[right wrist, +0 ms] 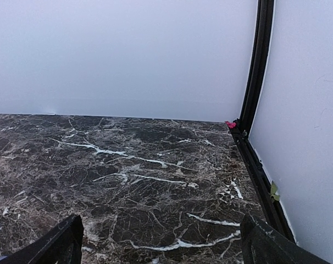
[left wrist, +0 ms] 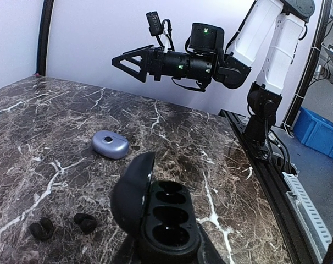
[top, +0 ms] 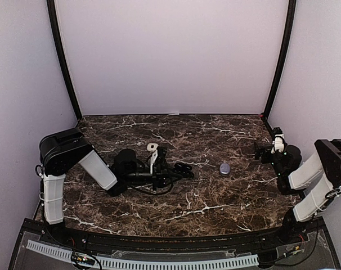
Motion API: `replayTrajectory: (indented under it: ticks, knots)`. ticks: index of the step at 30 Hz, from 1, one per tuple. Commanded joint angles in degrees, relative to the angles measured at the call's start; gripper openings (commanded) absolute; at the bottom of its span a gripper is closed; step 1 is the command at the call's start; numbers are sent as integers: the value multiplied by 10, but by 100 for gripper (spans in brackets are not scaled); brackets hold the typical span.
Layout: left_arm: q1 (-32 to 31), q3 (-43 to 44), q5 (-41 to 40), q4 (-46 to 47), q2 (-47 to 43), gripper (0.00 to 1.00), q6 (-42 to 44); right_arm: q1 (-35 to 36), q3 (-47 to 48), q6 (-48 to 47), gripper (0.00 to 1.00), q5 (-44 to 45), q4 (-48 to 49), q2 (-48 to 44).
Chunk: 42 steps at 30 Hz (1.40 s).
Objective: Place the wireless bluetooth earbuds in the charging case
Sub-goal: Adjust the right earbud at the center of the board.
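The marble surface (top: pixel 215 135) holds everything but the dark case. The left arm (top: pixel 97 169) reaches to the middle, and its jaws are clenched on the open dark charging case (left wrist: pixel 166 220). The right arm (top: pixel 305 174) hangs at three o'clock, its jaws wide apart and holding nothing. A closed pale case (left wrist: pixel 110 144) sits at eleven o'clock from the dark one. The dark earbuds (left wrist: pixel 85 221) lie on the surface at nine o'clock from the dark case, just beside its raised lid. The case's row of holes runs six to twelve. The left arm is nearer, but its jaws are busy, so I think the right must cross over. Only the left wrist view shows the earbuds clearly. The right wrist view shows mostly marble and walls.
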Motion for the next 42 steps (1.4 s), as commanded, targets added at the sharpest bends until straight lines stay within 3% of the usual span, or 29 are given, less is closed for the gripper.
replayTrajectory:
  ticks: [1, 37, 42]
  knots:
    - [0, 3, -6, 4, -9, 7, 12, -4, 6, 6, 99, 6, 31, 2]
    - [0, -52, 7, -22, -99, 7, 28, -3, 6, 6, 99, 6, 30, 2]
    - [0, -76, 3, -26, -129, 7, 27, 4, -9, 15, 99, 54, 45, -14]
